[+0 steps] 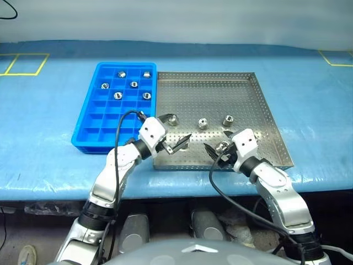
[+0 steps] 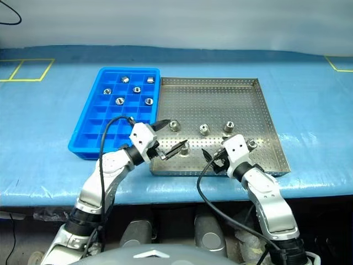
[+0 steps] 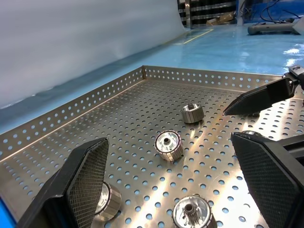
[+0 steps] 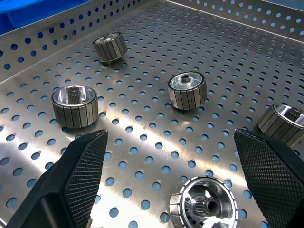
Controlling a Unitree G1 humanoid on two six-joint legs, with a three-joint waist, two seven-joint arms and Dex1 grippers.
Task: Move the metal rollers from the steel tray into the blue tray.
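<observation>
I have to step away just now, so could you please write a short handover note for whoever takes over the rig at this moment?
Left gripper: jaws open, empty, over the near part of the steel tray.
Right gripper: jaws open, empty, over the same tray's near edge.
Done: six metal rollers sit in far compartments of the blue tray, one per compartment.
Left: six rollers lie in the steel tray's near half, to be moved across.
</observation>
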